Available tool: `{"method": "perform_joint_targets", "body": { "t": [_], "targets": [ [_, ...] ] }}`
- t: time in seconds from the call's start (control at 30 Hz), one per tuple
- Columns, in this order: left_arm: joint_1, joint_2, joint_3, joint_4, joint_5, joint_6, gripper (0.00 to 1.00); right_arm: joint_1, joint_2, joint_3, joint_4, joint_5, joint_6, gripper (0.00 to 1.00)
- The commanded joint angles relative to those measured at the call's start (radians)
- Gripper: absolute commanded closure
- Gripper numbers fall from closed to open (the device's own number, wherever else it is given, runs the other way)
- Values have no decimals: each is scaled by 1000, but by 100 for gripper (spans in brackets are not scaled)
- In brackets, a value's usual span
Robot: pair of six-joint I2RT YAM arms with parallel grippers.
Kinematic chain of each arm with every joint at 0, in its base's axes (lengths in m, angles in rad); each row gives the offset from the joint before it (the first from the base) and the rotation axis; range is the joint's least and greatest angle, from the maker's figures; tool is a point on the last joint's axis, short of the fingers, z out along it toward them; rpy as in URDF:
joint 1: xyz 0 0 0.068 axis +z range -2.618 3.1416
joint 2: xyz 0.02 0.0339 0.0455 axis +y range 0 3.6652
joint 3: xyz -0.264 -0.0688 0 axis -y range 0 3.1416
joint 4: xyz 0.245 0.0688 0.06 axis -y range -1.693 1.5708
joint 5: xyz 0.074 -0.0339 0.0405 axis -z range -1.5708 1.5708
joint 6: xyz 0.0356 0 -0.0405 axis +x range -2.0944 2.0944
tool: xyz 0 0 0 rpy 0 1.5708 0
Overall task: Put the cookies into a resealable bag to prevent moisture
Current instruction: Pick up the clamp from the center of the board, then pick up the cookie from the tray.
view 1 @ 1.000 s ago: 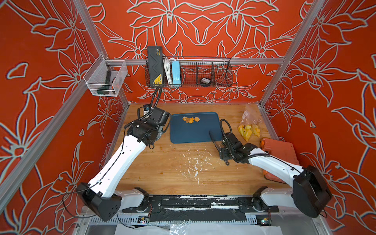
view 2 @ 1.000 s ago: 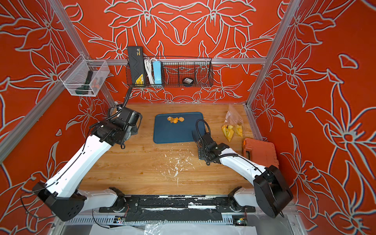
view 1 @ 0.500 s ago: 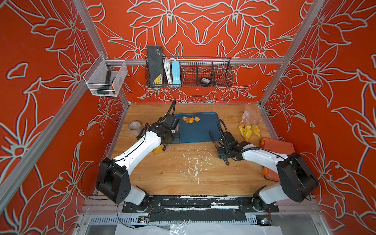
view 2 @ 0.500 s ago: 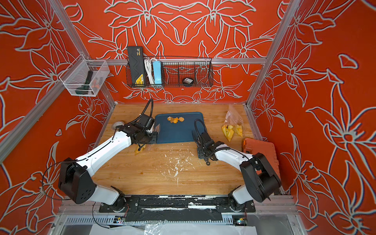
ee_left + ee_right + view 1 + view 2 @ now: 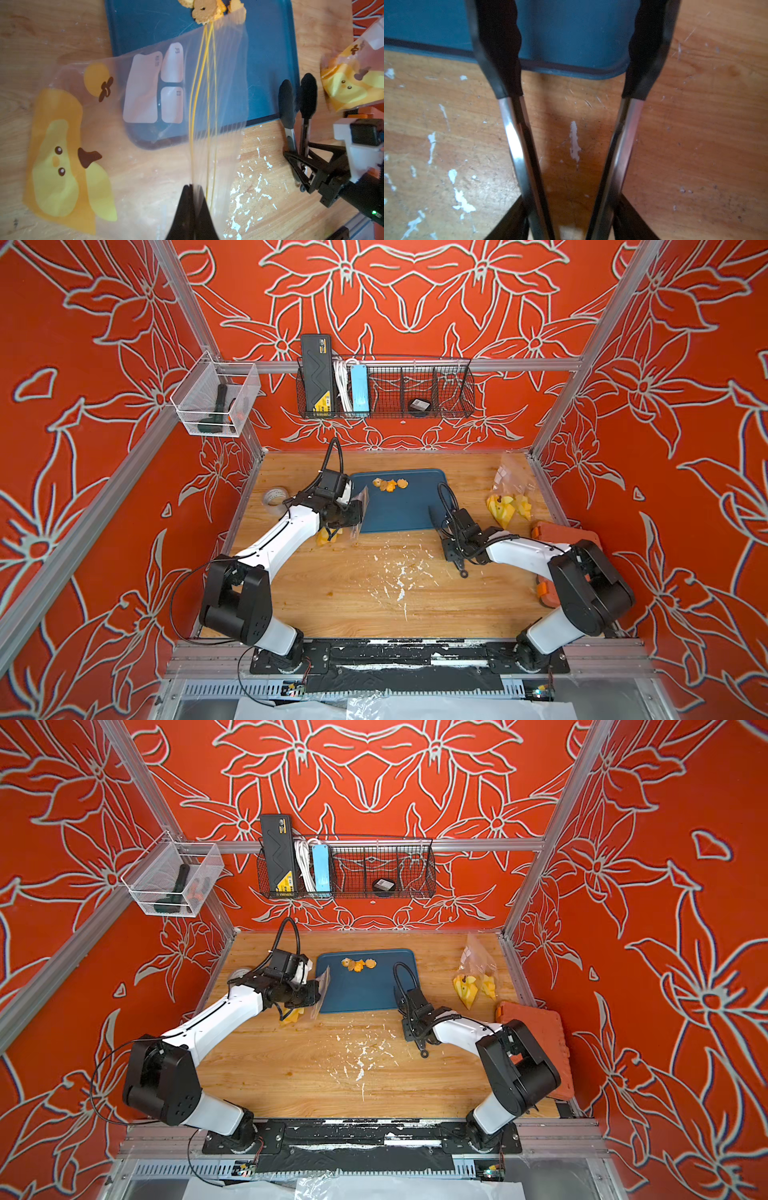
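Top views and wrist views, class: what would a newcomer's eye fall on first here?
Probably the clear bag with its yellow duck print, pinched in the left hand at the blue tray's left edge. Next comes the small heap of cookies at the tray's far end. Then there are the black-tipped tongs gripped by the right hand, their tips over the tray's near right corner.

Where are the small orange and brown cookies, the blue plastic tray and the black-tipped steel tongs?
cookies point(image 5: 390, 484), in a top view, middle of pile.
blue tray point(image 5: 399, 510), in a top view, bare centre.
tongs point(image 5: 497, 41), right wrist view, black tip.
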Motion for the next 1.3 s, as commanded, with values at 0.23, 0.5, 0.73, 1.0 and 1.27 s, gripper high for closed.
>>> {"method": "perform_joint_targets", "body": {
  "t": [0.23, 0.5, 0.73, 1.0, 1.27],
  "targets": [
    [9, -37, -74, 135, 7, 43, 100, -5, -291, 3, -154, -36, 3, 55],
    [9, -48, -95, 167, 45, 50, 100, 9, -378, 101, -208, -330, 47, 63],
    [9, -37, -94, 169, 58, 51, 100, 90, -309, 234, -121, -522, 171, 78],
    [8, -34, -99, 172, 74, 51, 100, 165, -128, 396, -90, -551, 232, 88],
    [9, -37, -99, 160, 6, 45, 100, 172, -12, 520, -235, -337, 197, 93]
  ]
}}
